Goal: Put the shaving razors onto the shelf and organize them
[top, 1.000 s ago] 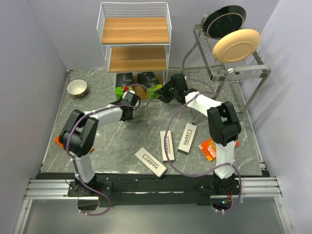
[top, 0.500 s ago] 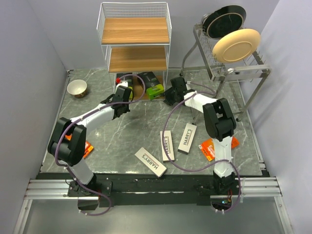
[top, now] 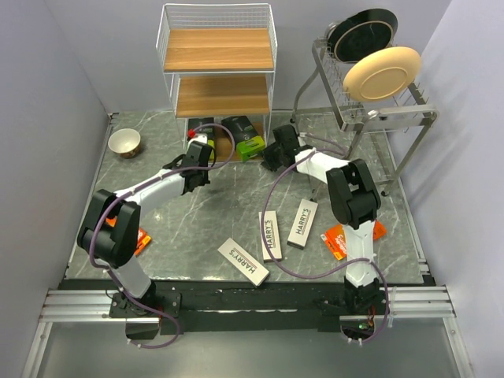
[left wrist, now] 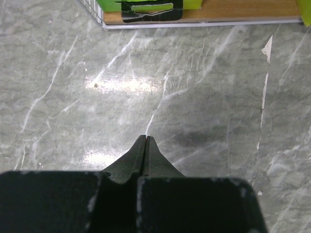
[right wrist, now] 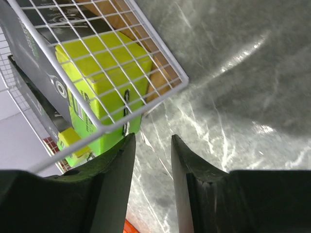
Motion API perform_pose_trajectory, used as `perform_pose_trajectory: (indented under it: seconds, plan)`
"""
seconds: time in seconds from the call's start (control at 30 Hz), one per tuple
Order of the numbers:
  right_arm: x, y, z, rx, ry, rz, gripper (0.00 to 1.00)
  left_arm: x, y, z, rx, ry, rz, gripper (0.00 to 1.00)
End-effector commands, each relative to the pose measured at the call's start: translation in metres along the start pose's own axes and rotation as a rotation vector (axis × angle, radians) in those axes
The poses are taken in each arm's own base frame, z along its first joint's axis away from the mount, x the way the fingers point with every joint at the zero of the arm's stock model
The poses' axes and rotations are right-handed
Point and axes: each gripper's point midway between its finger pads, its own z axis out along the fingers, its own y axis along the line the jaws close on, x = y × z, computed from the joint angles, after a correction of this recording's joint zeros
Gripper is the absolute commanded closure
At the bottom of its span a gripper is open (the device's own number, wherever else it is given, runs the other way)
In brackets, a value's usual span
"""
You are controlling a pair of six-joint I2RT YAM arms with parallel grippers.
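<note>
The shelf stands at the back centre. A black razor box with a lime-green end lies on its bottom tier; through the wire in the right wrist view it shows green. My right gripper is open and empty just outside the shelf's right front corner. My left gripper is shut and empty over the marble, in front of the bottom tier. Another green box end sits ahead of it. Three white Harry's boxes and orange packs lie on the table.
A small bowl sits at the back left. A grey dish rack with plates stands at the back right. Cables trail over the table between the arms. The shelf's two upper tiers hold nothing.
My left arm has risen a little in front of the shelf's bottom tier, still partly covering the left orange pack. My right gripper has drawn back slightly from the green box end. Little has moved in the last half second.
</note>
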Motion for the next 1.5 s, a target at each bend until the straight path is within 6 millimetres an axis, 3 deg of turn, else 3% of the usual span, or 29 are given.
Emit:
perform_pose_trajectory:
  seconds: [0.0, 0.43, 0.77, 0.97, 1.1, 1.3, 1.43, 1.47]
  plan:
    - [-0.012, 0.033, -0.022, -0.086, -0.04, 0.014, 0.57, -0.002, -0.007, 0.006, 0.019, 0.005, -0.02, 0.99]
    - [-0.018, 0.053, -0.011, -0.133, -0.054, 0.021, 0.58, 0.006, -0.003, 0.005, 0.015, 0.017, -0.014, 0.99]
    - [-0.007, 0.017, 0.012, 0.002, -0.062, 0.098, 0.62, -0.006, -0.01, 0.013, 0.014, -0.003, -0.019, 0.99]
    - [-0.009, 0.02, 0.025, -0.008, -0.087, 0.128, 0.65, -0.016, -0.02, 0.022, 0.03, -0.014, -0.045, 0.99]
    - [-0.009, 0.017, 0.028, 0.007, -0.099, 0.152, 0.9, -0.023, -0.031, 0.029, 0.053, -0.032, -0.06, 0.99]
    - [-0.006, 0.011, 0.023, 0.011, -0.085, 0.157, 1.0, -0.048, -0.06, 0.038, 0.115, -0.12, -0.047, 0.99]
    - [-0.002, 0.015, 0.019, -0.005, -0.071, 0.155, 1.0, -0.07, -0.079, 0.045, 0.141, -0.18, -0.056, 0.99]
    - [0.0, 0.017, 0.018, -0.007, -0.067, 0.155, 1.0, -0.067, -0.082, 0.051, 0.134, -0.173, -0.054, 0.99]
